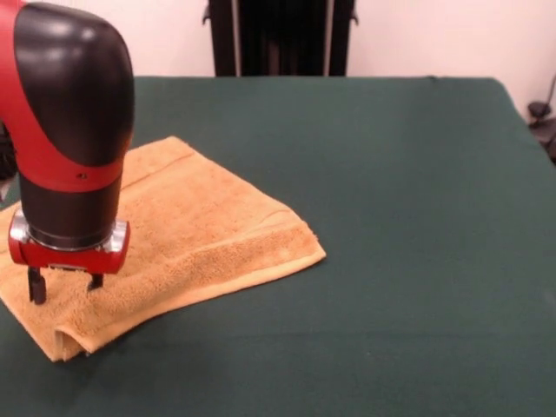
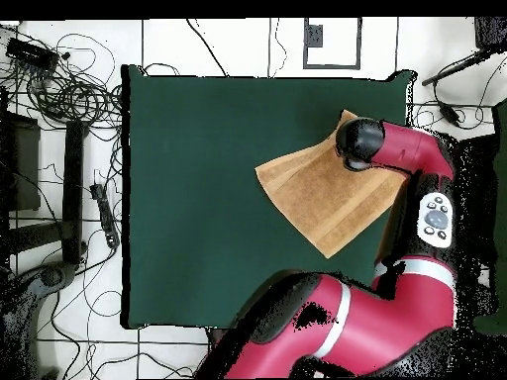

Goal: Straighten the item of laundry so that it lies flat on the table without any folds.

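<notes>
The golden-orange towel (image 1: 191, 226) lies on the left part of the green table (image 1: 391, 217). Its near-left edge is doubled over in a fold. A flat woven band runs near its right edge. My gripper (image 1: 65, 285) hangs under the red and black wrist, over the towel's near-left part, with its two fingers apart and nothing between them. I cannot tell whether the tips touch the cloth. In the overhead view the towel (image 2: 322, 193) lies near the table's (image 2: 198, 198) right edge, and the arm's wrist (image 2: 358, 141) covers one corner and hides the gripper.
A black stand (image 1: 282, 35) stands behind the table's far edge. Dark gear (image 1: 543, 122) sits off the right edge. In the overhead view, cables (image 2: 59, 89) and frames lie on the floor to the left.
</notes>
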